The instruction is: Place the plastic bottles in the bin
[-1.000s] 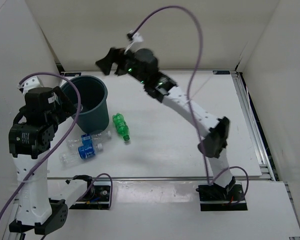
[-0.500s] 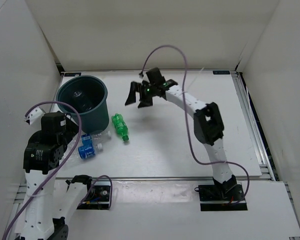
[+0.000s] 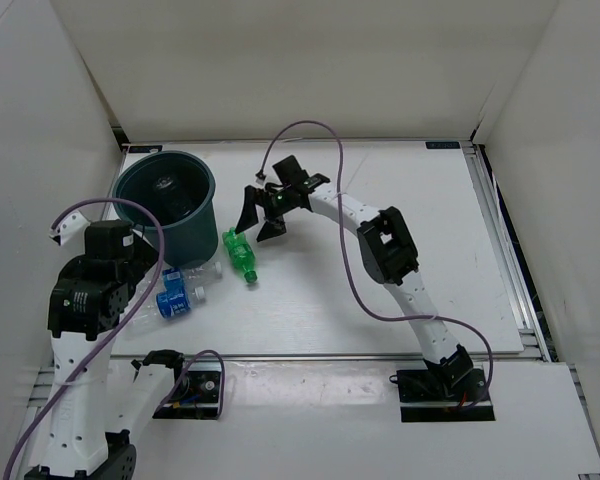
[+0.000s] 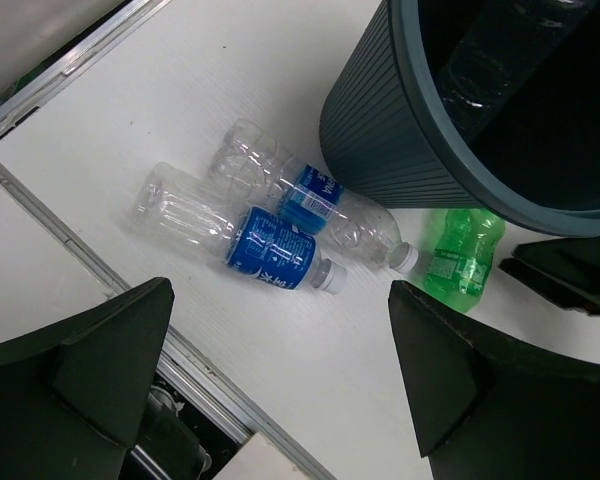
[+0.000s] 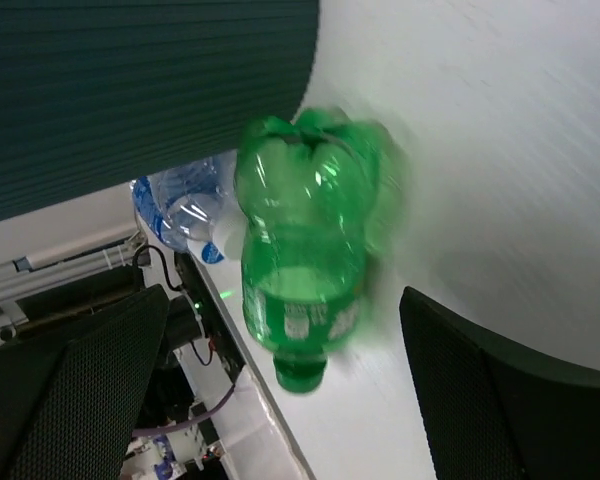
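The bin [image 3: 166,212] stands at the table's far left, and a clear bottle [image 4: 495,50] lies inside it. A bright green bottle [image 3: 241,253] lies on the table just right of the bin. Two clear plastic bottles with blue labels [image 3: 178,295] lie side by side in front of the bin. My right gripper [image 3: 259,215] hovers open just behind the green bottle [image 5: 305,260], whose base faces the camera between the spread fingers. My left gripper [image 4: 280,400] is open above the near left table edge, with the blue-labelled bottles [image 4: 275,248] ahead of it.
A metal rail [image 4: 70,250] runs along the near table edge under the left gripper. White walls enclose the table on three sides. The right arm's purple cable [image 3: 340,200] loops over the table's middle.
The right arm has come almost straight down from high above the green bottle. The left arm has mostly lowered beside the bin. Both grippers stayed open.
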{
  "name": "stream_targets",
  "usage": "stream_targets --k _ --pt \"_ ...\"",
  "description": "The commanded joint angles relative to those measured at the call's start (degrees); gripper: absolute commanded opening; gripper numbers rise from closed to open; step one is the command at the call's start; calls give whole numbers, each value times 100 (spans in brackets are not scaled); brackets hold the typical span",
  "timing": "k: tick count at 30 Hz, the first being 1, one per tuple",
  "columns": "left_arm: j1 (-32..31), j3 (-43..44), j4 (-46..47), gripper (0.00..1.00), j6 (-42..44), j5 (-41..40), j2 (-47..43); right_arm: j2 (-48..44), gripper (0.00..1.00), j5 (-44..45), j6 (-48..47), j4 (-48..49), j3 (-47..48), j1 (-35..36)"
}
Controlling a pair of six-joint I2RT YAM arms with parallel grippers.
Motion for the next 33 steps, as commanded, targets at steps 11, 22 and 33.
stream_targets --k 11,22,33 --pt "-21 330 -475 100 127 426 -539 723 68 -197 420 128 115 246" --pt "-21 -494 -475 100 -733 452 -1198 -2190 29 514 -64 -365 -2003 -96" --pt "-21 -1402 -475 100 -2472 1015 -1515 -1949 24 1877 788 844 1979 132"
